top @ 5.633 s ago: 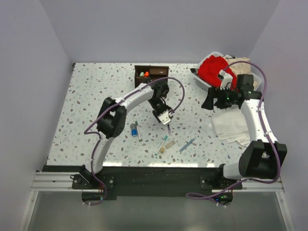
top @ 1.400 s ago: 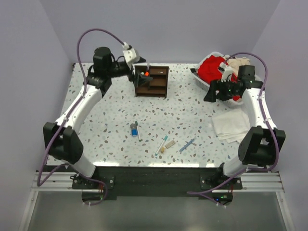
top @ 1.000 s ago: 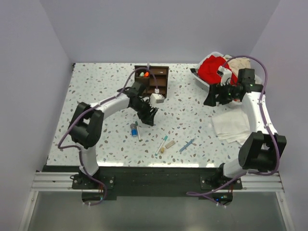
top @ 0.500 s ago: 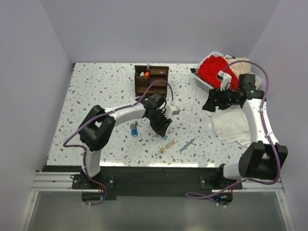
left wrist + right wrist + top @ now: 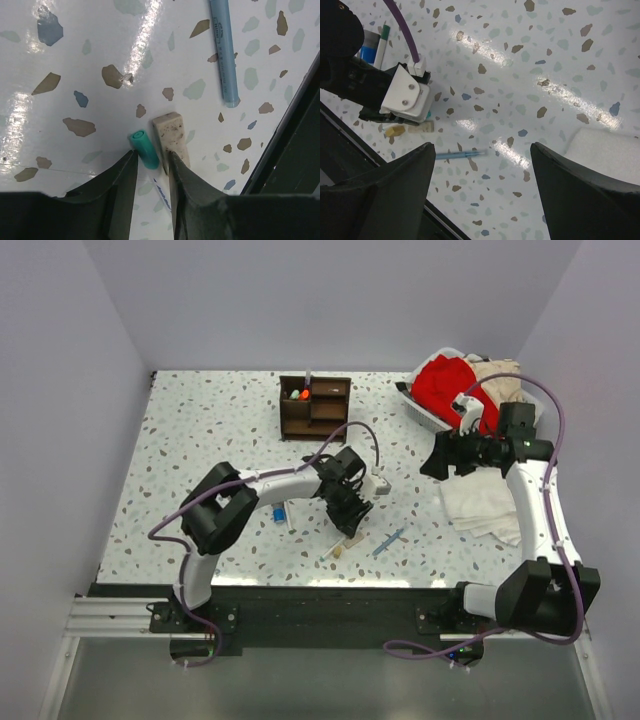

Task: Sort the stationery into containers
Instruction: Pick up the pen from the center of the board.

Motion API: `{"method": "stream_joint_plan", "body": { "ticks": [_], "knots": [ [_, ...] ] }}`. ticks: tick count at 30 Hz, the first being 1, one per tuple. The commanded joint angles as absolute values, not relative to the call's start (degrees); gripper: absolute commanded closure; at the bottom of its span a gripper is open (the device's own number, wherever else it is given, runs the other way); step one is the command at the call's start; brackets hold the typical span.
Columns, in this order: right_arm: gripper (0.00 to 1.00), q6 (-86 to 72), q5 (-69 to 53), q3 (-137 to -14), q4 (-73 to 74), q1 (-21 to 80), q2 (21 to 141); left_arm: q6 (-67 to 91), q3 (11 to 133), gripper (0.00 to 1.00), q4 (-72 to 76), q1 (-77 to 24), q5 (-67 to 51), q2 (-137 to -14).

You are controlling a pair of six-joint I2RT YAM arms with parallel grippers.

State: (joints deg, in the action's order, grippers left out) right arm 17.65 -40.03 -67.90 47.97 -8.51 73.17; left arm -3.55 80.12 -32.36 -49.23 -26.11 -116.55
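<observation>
My left gripper [image 5: 151, 154] is down on the table [image 5: 75, 60], fingers narrowly apart astride the teal-tipped pen [image 5: 145, 149], which lies just beside the tan eraser [image 5: 171, 135]. My right gripper [image 5: 481, 147] hangs wide apart, holding nothing.

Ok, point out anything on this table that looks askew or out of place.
Nothing looks spilled or damaged. Lying loose at mixed angles near the front edge: a light blue pen and a tan eraser beside a teal-capped pen. The white cloth on the right sits rumpled.
</observation>
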Motion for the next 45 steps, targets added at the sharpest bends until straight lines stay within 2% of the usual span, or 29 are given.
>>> {"method": "stream_joint_plan", "body": {
  "ticks": [1,6,8,10,15,16,19,22,45],
  "knots": [
    [0.19,18.9,-41.3,-67.3,47.5,-8.3,70.4,-2.9,81.1,0.66,-31.7,-50.5,-20.9,-119.2],
    [0.19,19.5,-41.7,-67.8,48.6,-8.3,68.6,-3.4,79.0,0.71,-32.4,-51.3,-15.5,-121.1],
    [0.19,19.7,-41.7,-67.8,48.8,-8.3,67.7,-3.8,78.0,0.81,-32.3,-51.3,-15.1,-121.6],
    [0.19,20.0,-41.3,-67.6,49.1,-8.3,67.1,-4.3,77.6,0.82,-32.2,-51.4,-14.7,-122.0],
    [0.19,20.7,-41.1,-67.3,50.4,-8.3,66.9,-4.8,79.7,0.77,-32.9,-51.4,-14.2,-123.5],
    [0.19,20.5,-41.1,-67.3,50.4,-8.3,66.9,-5.0,80.5,0.7,-33.2,-51.4,-13.9,-123.4],
    [0.18,19.8,-41.1,-67.4,49.7,-8.3,67.0,-5.5,80.6,0.6,-34.7,-51.3,-13.4,-121.6],
    [0.18,19.3,-40.9,-67.9,49.1,-8.3,67.2,-5.5,78.0,0.55,-35.1,-51.2,-13.3,-118.8],
    [0.18,16.4,-41.5,-66.2,44.7,-8.3,68.6,-9.6,72.6,0.56,-38.9,-47.8,-13.2,-113.6]
  ]
}}
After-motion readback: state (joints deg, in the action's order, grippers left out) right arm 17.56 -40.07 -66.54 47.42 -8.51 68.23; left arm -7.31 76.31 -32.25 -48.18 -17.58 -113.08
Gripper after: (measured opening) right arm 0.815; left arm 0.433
